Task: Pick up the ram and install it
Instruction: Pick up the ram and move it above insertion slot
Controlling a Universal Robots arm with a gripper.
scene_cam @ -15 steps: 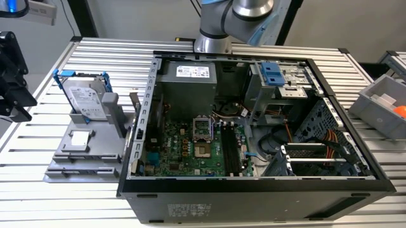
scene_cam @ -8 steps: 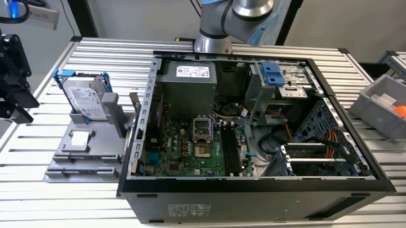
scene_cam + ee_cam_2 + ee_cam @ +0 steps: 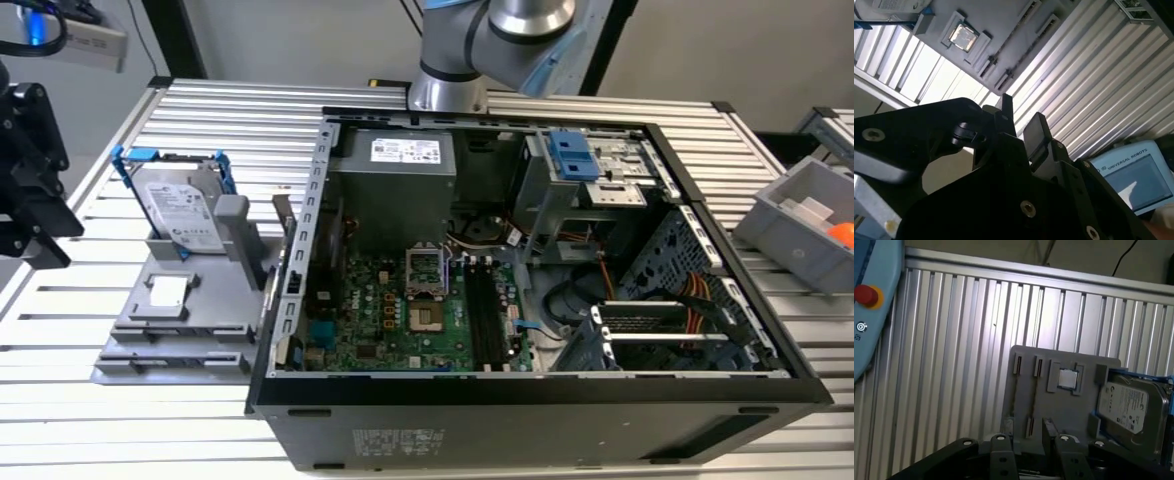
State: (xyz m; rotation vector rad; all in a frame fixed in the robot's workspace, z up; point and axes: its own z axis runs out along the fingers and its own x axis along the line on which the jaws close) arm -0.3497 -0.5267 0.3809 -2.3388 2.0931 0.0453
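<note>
The ram is in view. My gripper is open, with a bare gap between its two black fingers. In the first wrist view the gripper hangs over the edge of a grey parts fixture that has narrow slots with thin ram sticks in them. In the exterior view the gripper's black body sits at the left edge, beside that fixture. The open computer case shows the motherboard and its long black slots.
On the fixture stand a silver hard drive in a blue frame and a small square chip. A blue drive-bay latch sits at the case's far side. A grey bin is at the exterior view's right. A teach pendant lies on the ribbed table.
</note>
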